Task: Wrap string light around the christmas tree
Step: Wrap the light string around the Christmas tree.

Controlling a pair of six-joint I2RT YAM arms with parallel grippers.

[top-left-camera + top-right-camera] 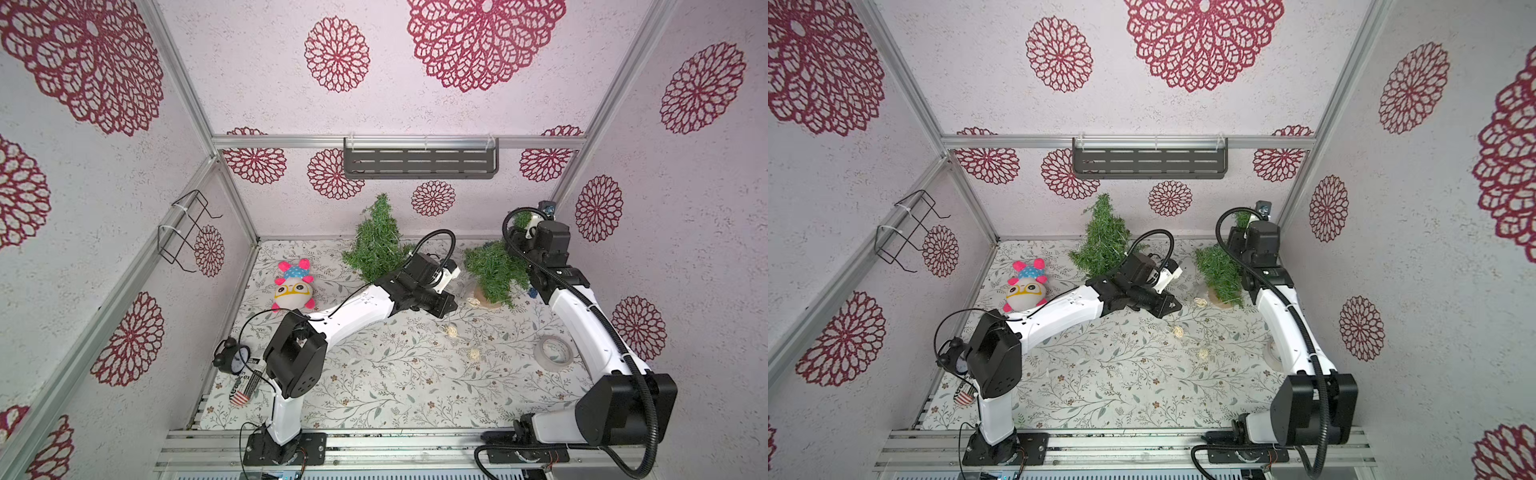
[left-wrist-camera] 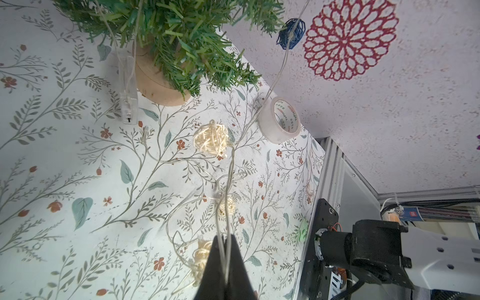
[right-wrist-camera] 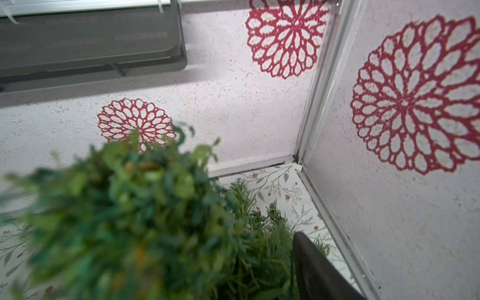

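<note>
The christmas tree (image 1: 494, 270) is small and green on a round wooden base (image 2: 155, 85), and stands at the back right of the table. The string light is a clear wire with cream woven balls (image 2: 210, 139) lying on the table. A blue ball (image 2: 291, 33) hangs by the tree, and a clear battery box (image 2: 128, 104) sits beside the base. My left gripper (image 2: 224, 237) is shut on the wire, well above the table, in front and to the left of the tree (image 1: 446, 307). My right gripper (image 1: 521, 232) is at the tree's top. One dark finger (image 3: 314, 262) shows; foliage hides the other.
A second small green tree (image 1: 376, 241) stands at the back centre, behind my left arm. A tape roll (image 1: 555, 351) lies beside my right arm. A plush toy (image 1: 293, 286), an alarm clock (image 1: 232, 357) and a tube (image 1: 245, 384) lie on the left. A grey shelf (image 1: 419, 160) hangs on the back wall.
</note>
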